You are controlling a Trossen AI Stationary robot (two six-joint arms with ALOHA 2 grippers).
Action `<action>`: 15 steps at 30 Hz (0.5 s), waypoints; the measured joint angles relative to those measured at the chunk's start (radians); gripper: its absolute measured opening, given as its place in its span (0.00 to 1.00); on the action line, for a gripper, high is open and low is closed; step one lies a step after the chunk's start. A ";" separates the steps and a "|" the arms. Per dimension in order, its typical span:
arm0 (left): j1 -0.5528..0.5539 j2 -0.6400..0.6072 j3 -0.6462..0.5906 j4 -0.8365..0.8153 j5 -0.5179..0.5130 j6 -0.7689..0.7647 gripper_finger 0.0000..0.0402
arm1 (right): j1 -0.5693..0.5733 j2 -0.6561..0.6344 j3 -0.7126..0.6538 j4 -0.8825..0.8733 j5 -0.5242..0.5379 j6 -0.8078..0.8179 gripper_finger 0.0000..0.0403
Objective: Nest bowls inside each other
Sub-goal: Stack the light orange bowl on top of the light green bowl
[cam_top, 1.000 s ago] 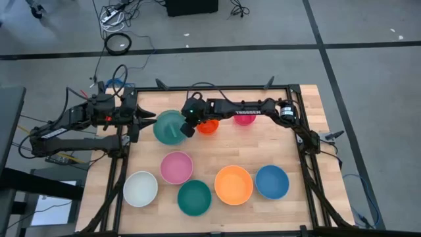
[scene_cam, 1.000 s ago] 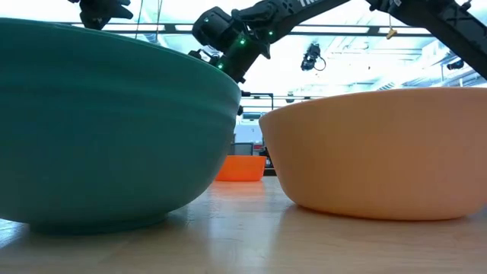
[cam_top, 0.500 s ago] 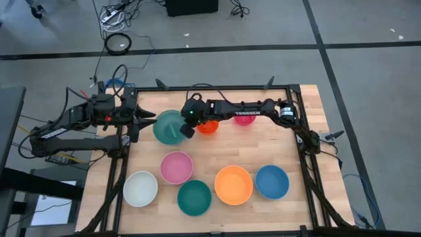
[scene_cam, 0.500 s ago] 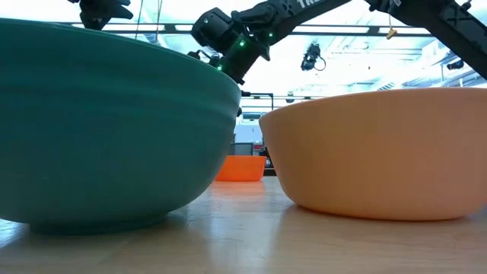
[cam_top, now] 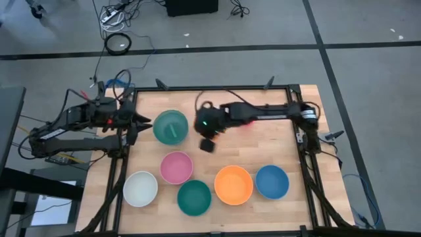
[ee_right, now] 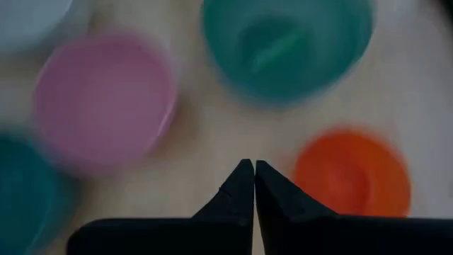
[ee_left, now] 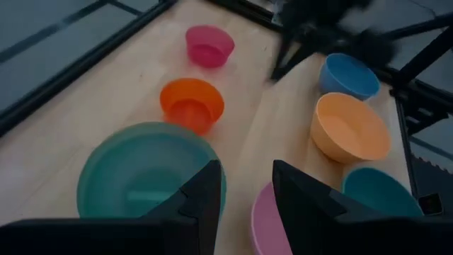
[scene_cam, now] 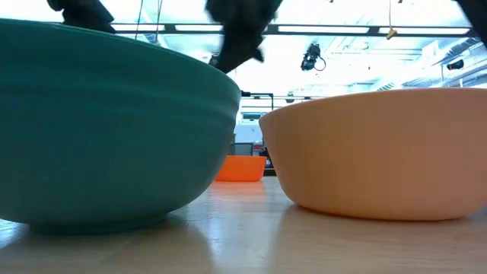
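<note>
A grey-green bowl [cam_top: 170, 126] stands at the far left of the table, just beyond the fingertips of my open left gripper [cam_top: 146, 122] [ee_left: 244, 195]. My right gripper [cam_top: 207, 145] [ee_right: 246, 168] hovers shut and empty above bare wood between that bowl, the pink bowl [cam_top: 176, 167] and the red-orange bowl [ee_right: 352, 173]. The right arm hides the red-orange bowl from above and half covers the magenta bowl [cam_top: 247, 123]. White [cam_top: 140, 188], teal [cam_top: 194, 197], orange [cam_top: 233, 185] and blue [cam_top: 272, 182] bowls stand in a row along the near edge, each on its base.
A black frame [cam_top: 296, 141] borders the wooden table. The right arm [cam_top: 263, 112] reaches across the far half from the right. Bare wood lies in the middle right of the table [cam_top: 263, 148]. In the low view the teal bowl [scene_cam: 114, 129] and orange bowl [scene_cam: 380, 152] fill the foreground.
My right gripper has left the grey-green bowl's right rim, risen, and swung toward the table's near edge and a little to the right, blurring as it goes. The grey-green bowl has stayed where it was.
</note>
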 joint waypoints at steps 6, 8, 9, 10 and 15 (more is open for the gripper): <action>0.000 -0.012 0.000 0.000 0.000 -0.003 0.34 | 0.113 -0.085 0.000 -0.385 -0.184 0.133 0.03; 0.000 -0.012 0.000 0.003 0.000 0.001 0.34 | 0.144 -0.101 0.000 -0.404 -0.191 0.176 0.04; 0.000 -0.011 0.000 0.003 0.000 0.001 0.34 | 0.158 -0.107 0.000 -0.402 -0.186 0.188 0.05; 0.000 -0.011 0.000 0.004 0.000 0.001 0.34 | 0.169 -0.109 0.000 -0.397 -0.174 0.200 0.06; 0.000 -0.012 -0.016 0.030 0.000 0.000 0.34 | 0.203 -0.092 -0.001 -0.409 -0.100 0.254 0.19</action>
